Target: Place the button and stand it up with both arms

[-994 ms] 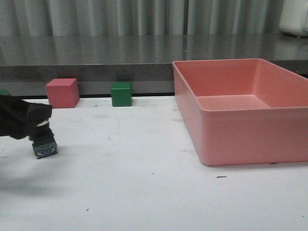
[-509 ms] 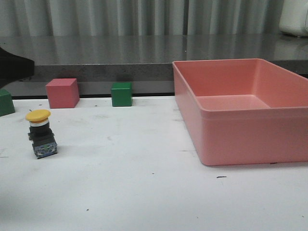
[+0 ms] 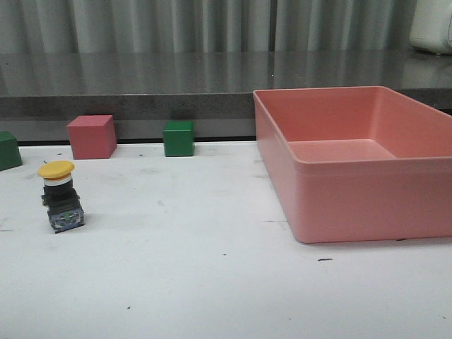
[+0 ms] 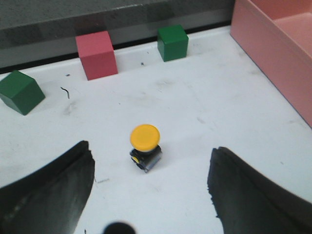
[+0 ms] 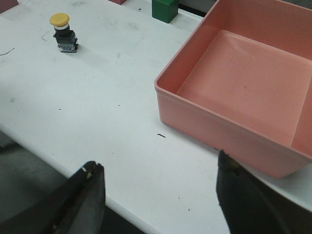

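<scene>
On my white table point(image 3: 212, 282) I've got a big pink bin point(image 3: 353, 205) on the right, plus a pink cube point(image 3: 91, 136) and two green cubes point(image 3: 178, 138) point(image 3: 8, 150) along the back.

The button point(image 3: 61, 198) had a smooth yellow plastic cap. The pink bin point(image 3: 360, 159) looked like matt plastic. The white table point(image 3: 212, 282) was scuffed.

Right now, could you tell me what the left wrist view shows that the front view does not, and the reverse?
Only the left wrist view shows the left claw, open, above the button, which stands free between its prongs. Only the front view shows the whole pink bin, empty inside. Both share the upright button, the pink cube and two green cubes on the white table.
</scene>
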Motion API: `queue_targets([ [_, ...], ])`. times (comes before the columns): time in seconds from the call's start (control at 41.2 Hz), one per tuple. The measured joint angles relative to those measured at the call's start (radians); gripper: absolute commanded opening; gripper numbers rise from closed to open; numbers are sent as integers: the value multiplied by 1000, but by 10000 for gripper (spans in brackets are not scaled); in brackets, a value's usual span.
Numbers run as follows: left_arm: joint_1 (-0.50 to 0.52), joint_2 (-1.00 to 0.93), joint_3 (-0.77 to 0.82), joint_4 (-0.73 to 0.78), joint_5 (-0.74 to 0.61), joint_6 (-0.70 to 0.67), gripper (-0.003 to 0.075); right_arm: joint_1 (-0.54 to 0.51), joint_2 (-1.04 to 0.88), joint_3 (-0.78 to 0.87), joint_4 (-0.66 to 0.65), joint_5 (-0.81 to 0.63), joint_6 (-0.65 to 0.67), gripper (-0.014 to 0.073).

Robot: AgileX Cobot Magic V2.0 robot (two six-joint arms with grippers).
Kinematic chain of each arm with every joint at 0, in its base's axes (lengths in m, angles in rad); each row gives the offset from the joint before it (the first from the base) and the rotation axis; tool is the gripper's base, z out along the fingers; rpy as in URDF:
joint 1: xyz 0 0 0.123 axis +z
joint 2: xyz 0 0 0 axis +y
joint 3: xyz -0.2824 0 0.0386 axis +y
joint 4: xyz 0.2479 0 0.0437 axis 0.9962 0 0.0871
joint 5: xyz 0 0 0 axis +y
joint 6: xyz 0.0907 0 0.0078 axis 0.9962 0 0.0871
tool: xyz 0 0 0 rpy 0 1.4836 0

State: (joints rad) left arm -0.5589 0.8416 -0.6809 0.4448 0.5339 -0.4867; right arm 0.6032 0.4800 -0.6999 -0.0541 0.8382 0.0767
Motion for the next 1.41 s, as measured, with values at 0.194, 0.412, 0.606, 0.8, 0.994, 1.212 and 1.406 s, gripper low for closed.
queue_targets([
  [0.194,-151,-52,-79,-115,241,150,479,0,0,0,0,0,0,510],
  [0.412,-198,-131,-85,-244,313,258,479,0,0,0,0,0,0,510],
  [0.606,-198,-177,-85,-288,317,312,479,0,0,0,0,0,0,510],
  [0.8,-198,-177,-85,-356,314,365,479,0,0,0,0,-4,0,510],
  [0.994,-198,-177,-85,-367,300,378,479,0,0,0,0,-8,0,510],
  [1.212,-198,-177,-85,-369,288,377,341,0,0,0,0,-6,0,342],
  [1.406,-198,-177,-85,-369,286,377,152,0,0,0,0,2,0,-3],
])
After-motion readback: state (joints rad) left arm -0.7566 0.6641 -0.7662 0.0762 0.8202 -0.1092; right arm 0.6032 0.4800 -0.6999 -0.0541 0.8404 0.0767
